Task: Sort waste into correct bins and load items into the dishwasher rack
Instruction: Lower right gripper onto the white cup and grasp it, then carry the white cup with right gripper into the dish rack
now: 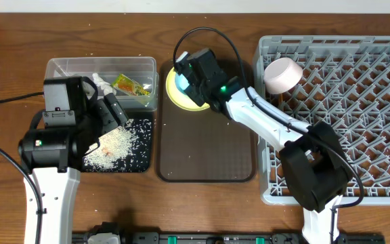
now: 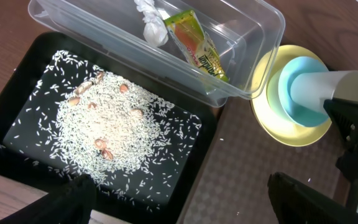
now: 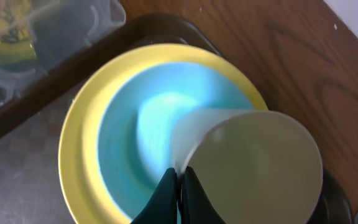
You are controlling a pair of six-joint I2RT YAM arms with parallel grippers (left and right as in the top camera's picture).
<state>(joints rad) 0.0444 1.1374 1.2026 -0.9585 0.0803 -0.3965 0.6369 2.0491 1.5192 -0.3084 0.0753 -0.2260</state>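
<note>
My right claw [image 3: 180,179] pinched shut on rim of white cup [image 3: 253,162] | cup tilts in blue bowl [image 3: 123,137], topmost, so I lift it first

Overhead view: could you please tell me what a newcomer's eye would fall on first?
The large grey rack fills the right side, a white bowl in its top-left corner. At left, rice is heaped on the black tray; mid-table, a yellow plate carries a blue bowl.
</note>
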